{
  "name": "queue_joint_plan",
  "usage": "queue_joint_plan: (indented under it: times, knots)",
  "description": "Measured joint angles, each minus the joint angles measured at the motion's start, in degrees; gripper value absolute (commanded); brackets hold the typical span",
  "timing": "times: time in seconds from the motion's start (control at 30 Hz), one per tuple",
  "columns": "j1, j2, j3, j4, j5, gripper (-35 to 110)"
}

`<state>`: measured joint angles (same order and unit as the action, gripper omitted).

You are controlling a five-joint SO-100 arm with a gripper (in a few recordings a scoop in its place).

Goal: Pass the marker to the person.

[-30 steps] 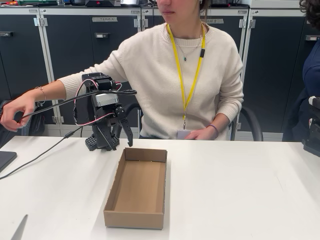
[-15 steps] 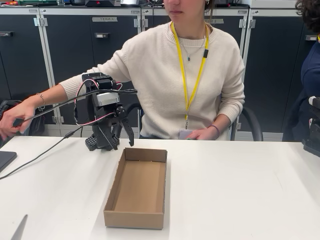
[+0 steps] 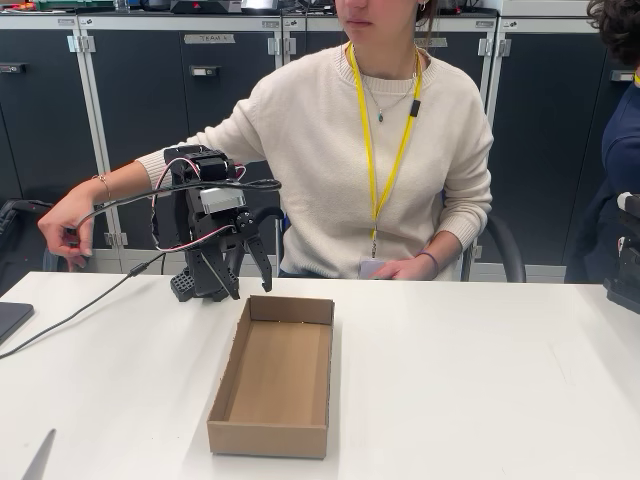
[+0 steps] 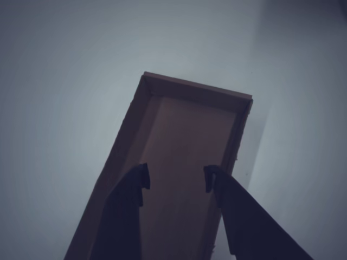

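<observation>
The marker is out of view. The person [image 3: 340, 150] in a cream sweater and yellow lanyard sits behind the table. Her hand [image 3: 65, 225] on the picture's left hangs out to the side, and her other hand [image 3: 400, 268] rests at the table's far edge. My black gripper [image 3: 250, 278] hangs open and empty just above the far end of the shallow cardboard box [image 3: 268, 440]. From the wrist view, the gripper [image 4: 176, 179] is spread open over the box floor [image 4: 184, 141], which holds nothing.
A black cable [image 3: 80, 315] trails from the arm across the table's left side. A dark flat object [image 3: 12, 318] lies at the left edge and a dark device [image 3: 625, 265] at the right edge. Another person in dark blue [image 3: 622, 130] sits far right.
The person's outstretched hand has drawn in from the far left edge toward the arm and risen a little. The arm has barely shifted and the gripper stays open.
</observation>
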<state>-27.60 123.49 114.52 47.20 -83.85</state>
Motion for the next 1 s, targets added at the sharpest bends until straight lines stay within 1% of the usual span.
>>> queue_joint_plan:
  times: [1.0]
  knots:
    - [-1.9, 0.0, 0.0, 0.0, -0.1, 23]
